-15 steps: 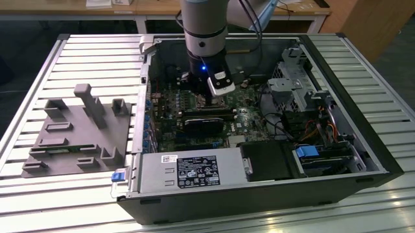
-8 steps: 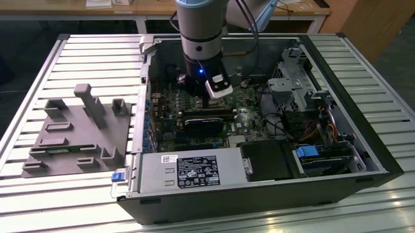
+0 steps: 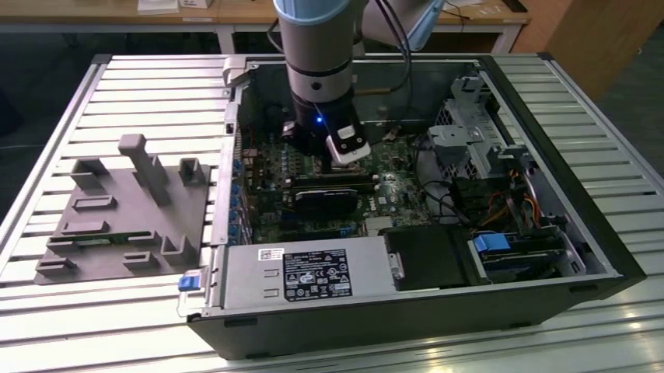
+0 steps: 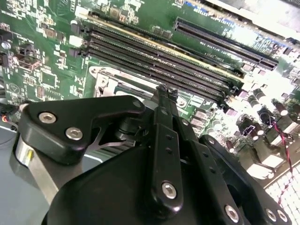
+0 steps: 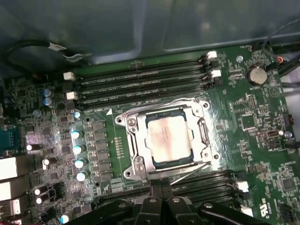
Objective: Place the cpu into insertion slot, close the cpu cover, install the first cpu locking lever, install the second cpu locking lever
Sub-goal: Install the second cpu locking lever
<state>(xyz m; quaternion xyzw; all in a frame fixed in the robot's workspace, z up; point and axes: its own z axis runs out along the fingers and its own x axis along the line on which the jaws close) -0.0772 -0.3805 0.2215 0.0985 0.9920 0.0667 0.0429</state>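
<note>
In the first wrist view the cpu, a silver-grey square chip, lies flat in the insertion slot. The silvery cpu cover is down around it, its window framing the chip. Thin wire levers run along two opposite sides of the socket, one by the memory slots and one on the gripper's side. My gripper is shut with nothing in it, its tips just off the socket's edge. In the second wrist view its fingertips hang over a corner of the cover. In the exterior view the gripper reaches down into the open computer case.
Long black memory slots flank the socket on two sides. In the exterior view a dark upright memory module sits just in front of the gripper. A power supply and drive cage line the case. A grey fixture lies on the exterior view's left.
</note>
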